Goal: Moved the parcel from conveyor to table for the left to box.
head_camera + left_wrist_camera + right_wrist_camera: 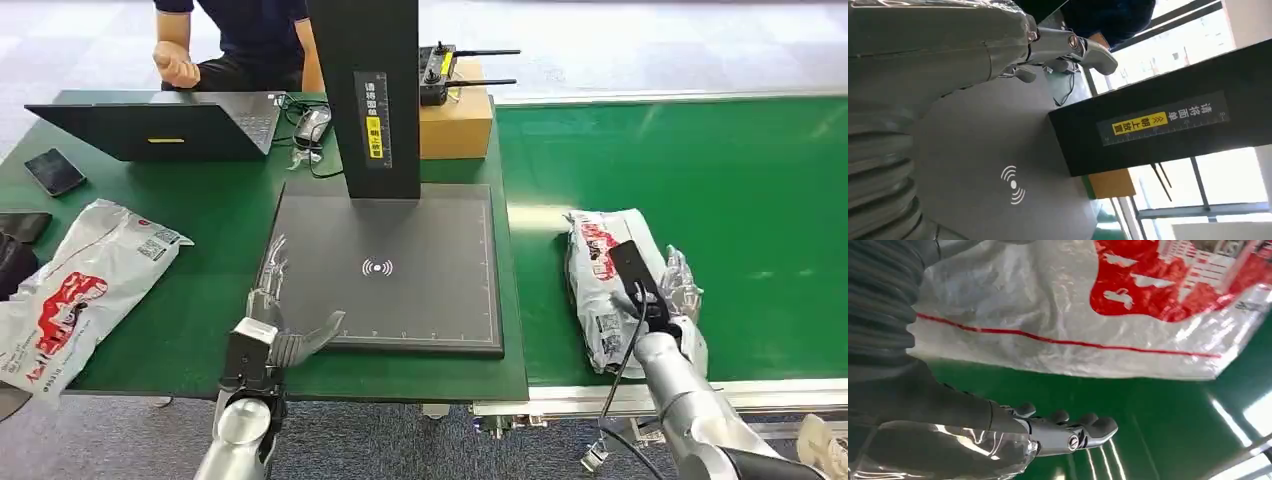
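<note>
The right hand (pixel 672 290) rests over the white and red plastic parcel (pixel 600 275) on the green conveyor belt (pixel 720 200), fingers spread and curved beside it; whether it grips the parcel cannot be told. The left hand (pixel 275 325) hovers open at the near left corner of the dark scanner pad (pixel 420 290), holding nothing

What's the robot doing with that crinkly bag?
The robot's right hand is over a white and red parcel lying on the green conveyor, with its fingers alongside the parcel. Its left hand rests open at the edge of the dark scanner pad on the table. Another parcel lies to the left of the pad.
</note>
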Robot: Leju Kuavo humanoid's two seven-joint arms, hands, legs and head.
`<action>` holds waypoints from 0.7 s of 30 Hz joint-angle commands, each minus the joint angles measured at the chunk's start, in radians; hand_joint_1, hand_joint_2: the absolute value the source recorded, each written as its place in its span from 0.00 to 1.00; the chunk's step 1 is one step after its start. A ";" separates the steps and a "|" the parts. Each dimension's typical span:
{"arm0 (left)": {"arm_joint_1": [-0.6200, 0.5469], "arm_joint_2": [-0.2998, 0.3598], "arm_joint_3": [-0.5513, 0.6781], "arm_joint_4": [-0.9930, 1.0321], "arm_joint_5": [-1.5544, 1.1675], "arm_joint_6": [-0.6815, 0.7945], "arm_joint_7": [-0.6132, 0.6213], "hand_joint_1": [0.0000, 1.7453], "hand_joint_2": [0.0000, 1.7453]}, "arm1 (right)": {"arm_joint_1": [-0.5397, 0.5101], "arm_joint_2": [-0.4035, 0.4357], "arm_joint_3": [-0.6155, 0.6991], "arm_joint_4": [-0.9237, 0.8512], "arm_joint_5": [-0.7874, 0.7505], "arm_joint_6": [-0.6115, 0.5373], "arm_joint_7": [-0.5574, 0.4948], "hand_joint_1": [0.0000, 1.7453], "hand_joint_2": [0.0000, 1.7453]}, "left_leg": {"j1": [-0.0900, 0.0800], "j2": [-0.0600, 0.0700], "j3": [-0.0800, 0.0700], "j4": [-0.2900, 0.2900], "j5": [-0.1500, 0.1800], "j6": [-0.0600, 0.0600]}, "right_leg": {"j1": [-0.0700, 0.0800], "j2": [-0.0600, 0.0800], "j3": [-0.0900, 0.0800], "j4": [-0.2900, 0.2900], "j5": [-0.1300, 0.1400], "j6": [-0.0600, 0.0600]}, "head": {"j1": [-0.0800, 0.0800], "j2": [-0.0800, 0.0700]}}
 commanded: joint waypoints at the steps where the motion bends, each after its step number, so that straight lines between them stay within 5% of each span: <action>1: -0.007 0.011 -0.007 0.035 -0.004 0.006 0.014 0.00 1.00 | -0.016 0.037 0.075 0.108 0.083 0.050 0.070 0.00 1.00 | 0.001 0.000 0.002 -0.002 0.000 -0.003 | 0.000 0.001 0.002 -0.002 0.001 0.002 | 0.000 0.000; 13: 0.005 0.022 -0.014 0.033 -0.003 0.009 0.019 0.00 1.00 | -0.023 0.038 0.151 0.157 0.207 0.297 0.219 0.00 1.00 | 0.001 0.000 0.004 -0.003 0.001 -0.003 | 0.001 0.001 0.004 -0.003 0.001 0.002 | 0.000 0.000; 21: 0.009 0.021 -0.015 0.032 0.001 0.012 0.023 0.00 1.00 | -0.020 0.047 0.178 0.150 0.256 0.332 0.265 0.00 1.00 | 0.002 -0.002 0.007 -0.003 0.001 -0.003 | 0.001 -0.001 0.007 -0.004 0.001 0.002 | 0.000 0.000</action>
